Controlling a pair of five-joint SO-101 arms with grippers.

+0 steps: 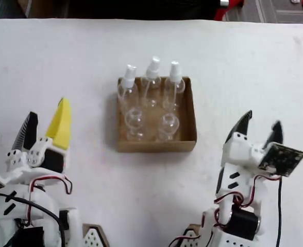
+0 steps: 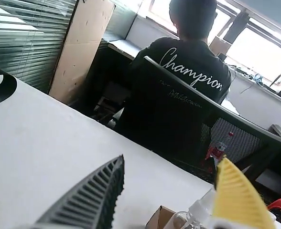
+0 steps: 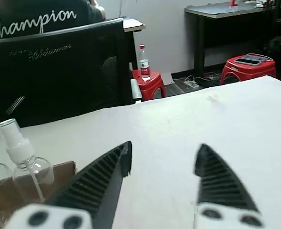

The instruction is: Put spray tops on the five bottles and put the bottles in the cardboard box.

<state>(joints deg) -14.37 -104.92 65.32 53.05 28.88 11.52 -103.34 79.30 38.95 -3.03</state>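
A shallow cardboard box point(image 1: 190, 110) sits mid-table. In its far row stand three clear bottles with white spray tops point(image 1: 128, 86) point(image 1: 152, 82) point(image 1: 174, 86). In the near row are two clear bottles without tops point(image 1: 134, 121) point(image 1: 167, 125). My left gripper point(image 1: 44, 122), one black and one yellow finger, stands open at the near left, well clear of the box. My right gripper point(image 1: 261, 126) stands open at the near right, nothing between its black fingers. The right wrist view shows a topped bottle point(image 3: 23, 162) and the box's corner point(image 3: 64, 169) beyond my right gripper point(image 3: 162, 162). The left gripper point(image 2: 171, 181) frames the box's corner point(image 2: 159, 217).
White table point(image 1: 234, 67) spreads on all sides of the box. The far table edge point(image 1: 141, 19) runs along the back. Beyond it a person sits in a black mesh chair point(image 3: 59, 67), and red stools point(image 3: 248, 64) stand on the floor.
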